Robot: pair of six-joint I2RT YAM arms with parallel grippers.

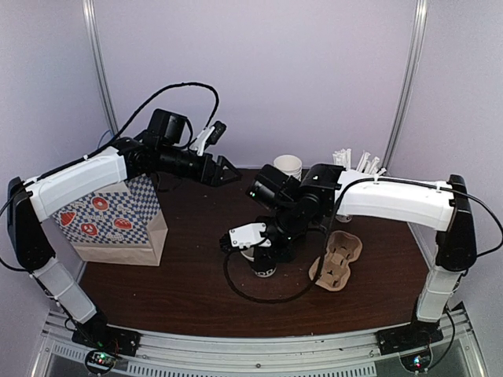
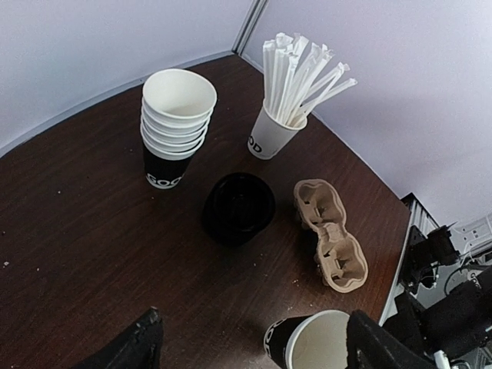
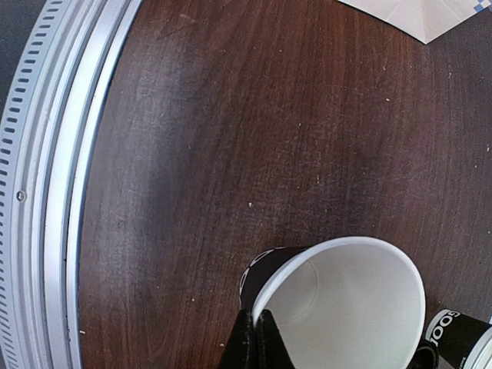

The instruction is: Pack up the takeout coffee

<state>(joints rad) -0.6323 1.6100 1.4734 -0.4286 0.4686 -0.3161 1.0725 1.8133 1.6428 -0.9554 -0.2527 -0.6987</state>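
Observation:
The coffee cup (image 3: 346, 307) is black outside, white inside, with white print and no lid on it. It is held tilted above the dark table at centre in the top view (image 1: 266, 267). My right gripper (image 3: 257, 342) is shut on its near rim, one finger inside and one outside; it also shows in the top view (image 1: 258, 253). The cup shows at the bottom of the left wrist view (image 2: 311, 344). My left gripper (image 1: 225, 172) is open and empty, held high over the back of the table. A short black stack of lids (image 2: 238, 207) lies below it.
A stack of mostly white cups (image 2: 177, 127) and a white cup of straws (image 2: 274, 134) stand at the back. A brown two-cup carrier (image 1: 338, 258) lies to the right of the held cup. A patterned paper bag (image 1: 118, 220) stands at the left. Part of another printed black cup (image 3: 455, 332) shows beside the held one.

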